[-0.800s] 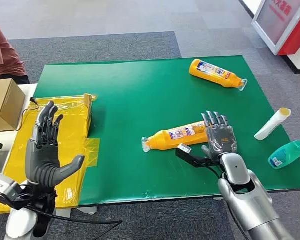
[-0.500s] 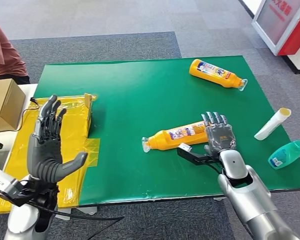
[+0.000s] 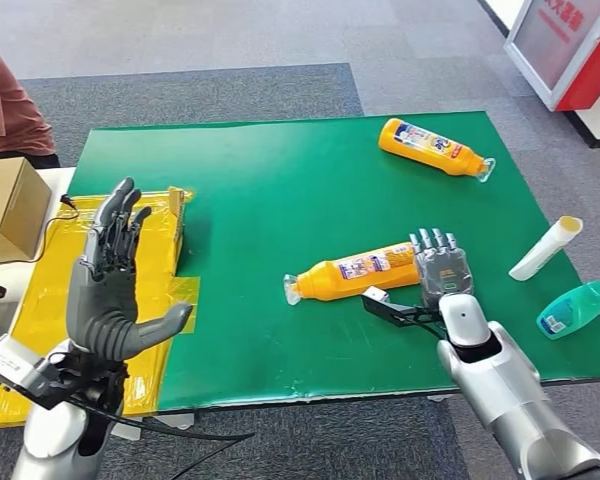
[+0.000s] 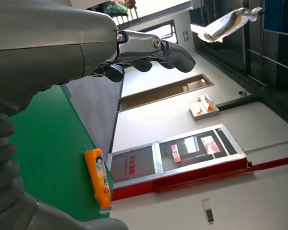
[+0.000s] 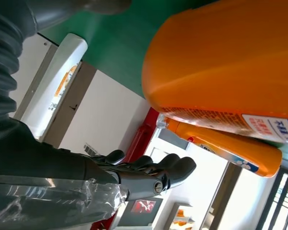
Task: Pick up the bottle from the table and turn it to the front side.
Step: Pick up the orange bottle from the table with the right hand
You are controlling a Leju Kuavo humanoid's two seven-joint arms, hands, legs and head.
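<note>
The wide base end of the orange plastic bottle lying mid-table (image 3: pixel 353 270) was hidden behind the grey many-fingered right hand (image 3: pixel 442 268), so contact could not be told. In the right wrist view that bottle (image 5: pixel 229 57) ran off the picture's edges. Its label print was too small to read.

A: Floor?
B: Grey floor (image 3: pixel 206 30) at the far side, a darker grey carpet strip (image 3: pixel 206 95) running under the table.
A: Furniture?
B: Table with a green mat (image 3: pixel 282 180), yellow sheet (image 3: pixel 150 250) taped over its left part. White side surface (image 3: pixel 10 270) at left carrying a cardboard box (image 3: pixel 6 205). Red-and-white sign stand (image 3: pixel 569 50) at top right.
A: Walls, light?
B: Left wrist view has a white wall (image 4: pixel 244 191), a red-framed glass panel (image 4: pixel 193 153) with posters, bright daylight. A person's sleeve (image 3: pixel 6 110) is at the far left.
</note>
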